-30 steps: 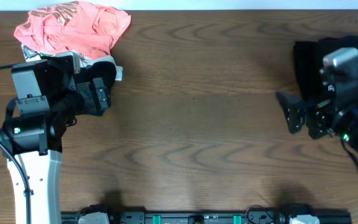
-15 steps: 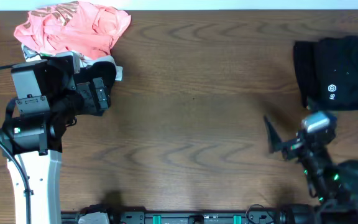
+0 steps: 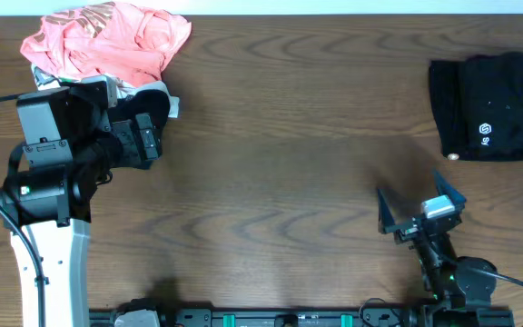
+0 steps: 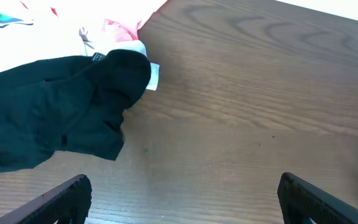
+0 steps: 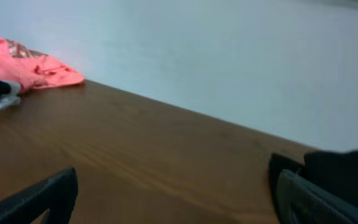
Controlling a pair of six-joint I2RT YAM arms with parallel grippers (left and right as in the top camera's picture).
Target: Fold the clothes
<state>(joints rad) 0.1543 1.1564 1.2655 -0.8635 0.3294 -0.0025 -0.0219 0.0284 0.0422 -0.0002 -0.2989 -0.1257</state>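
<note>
Since the earlier frame, the right tool (image 3: 418, 202) had been withdrawn from over the folded black T-shirt (image 3: 493, 107) to the 5 o'clock edge of the counter (image 3: 280, 182). The shirt was left uncovered at 3 o'clock, logo uppermost. The left tool (image 4: 182, 190) was found unmoved at 9 o'clock. Both tools were spread wide and nothing was held.

The unfolded heap lay at 10 o'clock: a coral-pink garment (image 3: 107, 38) over a white garment (image 4: 48, 37), with a black garment (image 4: 55, 118) just beside the left tool.

Risks noted: the layers overlapped, so two garments could be pinched together and the heap dragged. The folded shirt could be disturbed by a careless right-arm pass.
</note>
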